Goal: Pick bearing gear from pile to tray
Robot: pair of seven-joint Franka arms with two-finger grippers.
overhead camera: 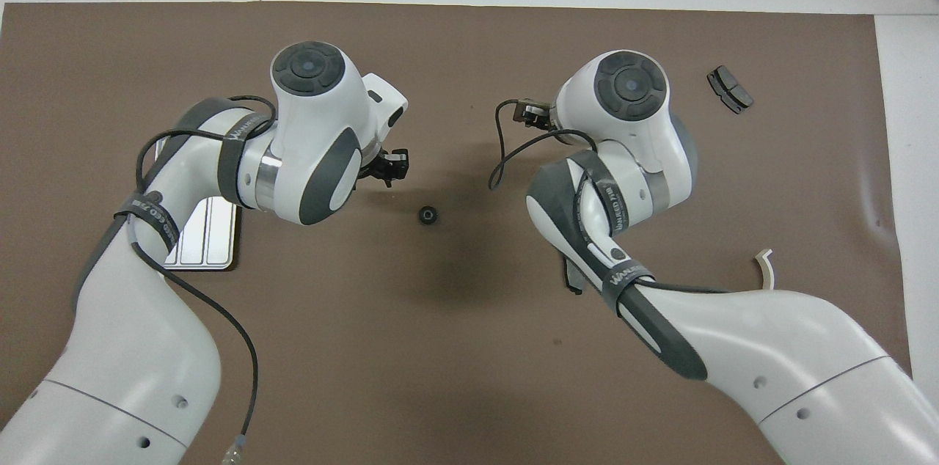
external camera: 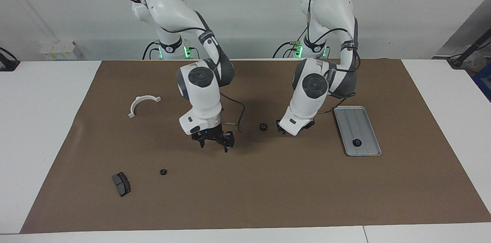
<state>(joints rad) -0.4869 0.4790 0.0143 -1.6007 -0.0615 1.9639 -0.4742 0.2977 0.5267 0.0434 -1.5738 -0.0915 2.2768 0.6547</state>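
1 of 3 done: one tiny black round gear (external camera: 357, 143) sits in the flat ribbed silver-grey metal tray (external camera: 347, 118) at the left arm's end of the table. A second black gear (external camera: 263, 126) lies loose on the brown mat mid-table, with the left gripper (overhead camera: 389, 168) just beside it, and that claw is part open. The right gripper (external camera: 214, 145) hangs over bare mat, released and empty. Farthest out, a third black gear (external camera: 163, 171) lies untouched near a dark grey brake pad (external camera: 121, 184), so two gears are left to move.
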